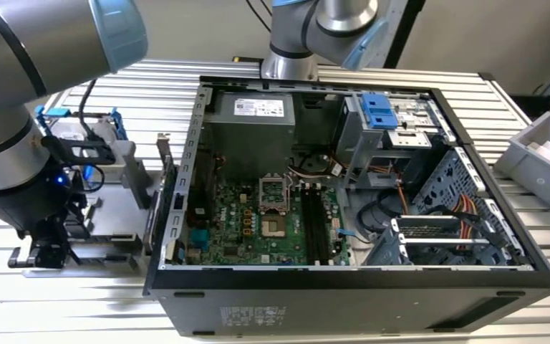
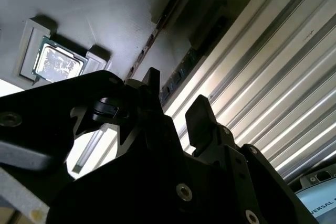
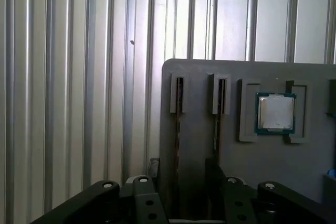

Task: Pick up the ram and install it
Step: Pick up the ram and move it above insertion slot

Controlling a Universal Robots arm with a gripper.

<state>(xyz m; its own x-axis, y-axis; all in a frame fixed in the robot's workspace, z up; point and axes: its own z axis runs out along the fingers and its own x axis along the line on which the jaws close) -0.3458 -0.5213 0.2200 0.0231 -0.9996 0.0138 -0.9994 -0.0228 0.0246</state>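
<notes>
Two ram sticks stand on edge in the slots of a grey holder tray [image 3: 199,145]: one ram [image 3: 178,124] and a second ram [image 3: 217,119] beside it. My gripper [image 3: 181,182] is open and low over the tray, its fingers [image 3: 153,165] either side of the first stick without closing on it. In the second wrist view the gripper [image 2: 176,98] straddles the end of a ram stick [image 2: 181,69]. In the exterior view the gripper [image 1: 51,251] hangs over the tray [image 1: 112,229], to the left of the open computer case [image 1: 351,287]. The motherboard's long black slots [image 1: 315,222] lie inside the case.
A small square silver chip [image 3: 275,112] sits in a pocket of the tray near the sticks. A hard drive in a blue bracket [image 1: 74,125] stands behind the tray. A grey bin [image 1: 547,158] is at the exterior view's right. The table is ribbed metal [image 3: 79,77].
</notes>
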